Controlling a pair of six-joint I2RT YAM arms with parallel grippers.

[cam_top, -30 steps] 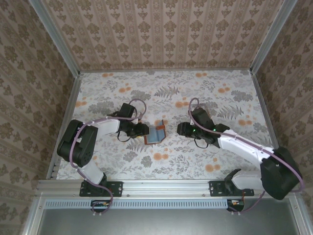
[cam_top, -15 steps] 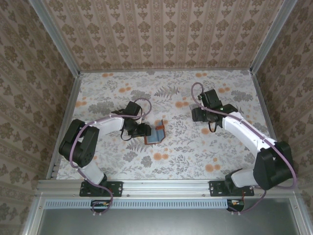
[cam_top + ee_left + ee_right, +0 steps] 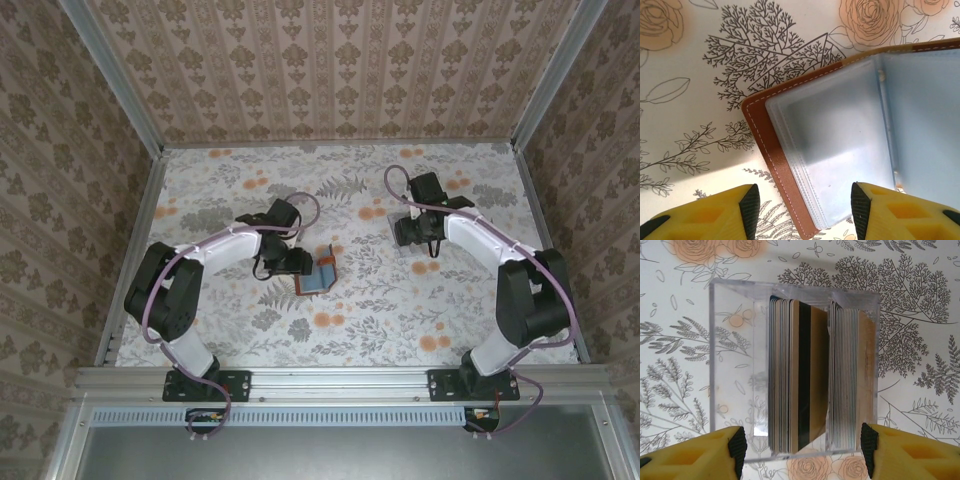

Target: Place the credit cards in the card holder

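Observation:
The card holder (image 3: 320,273) lies open on the flowered cloth at mid table, a reddish-brown wallet (image 3: 764,145) with clear bluish inner pockets (image 3: 840,130). My left gripper (image 3: 302,264) hovers at its left side, open, the yellow fingers straddling the wallet's near corner (image 3: 805,210) without touching it. The credit cards stand on edge in two packs (image 3: 782,375) (image 3: 846,375) inside a clear plastic box (image 3: 735,365). My right gripper (image 3: 413,233) hangs over that box at the back right, open (image 3: 803,450), the fingertips level with the box's near wall and holding nothing.
One card (image 3: 812,375) with a dark stripe leans between the two packs. Metal rails and patterned walls (image 3: 320,60) close the table on three sides. Flowered cloth lies bare in front of the wallet (image 3: 340,320).
My right arm swung away from the wallet to the back right, over the card box, and its jaws widened. The left gripper opened a little and stayed by the wallet.

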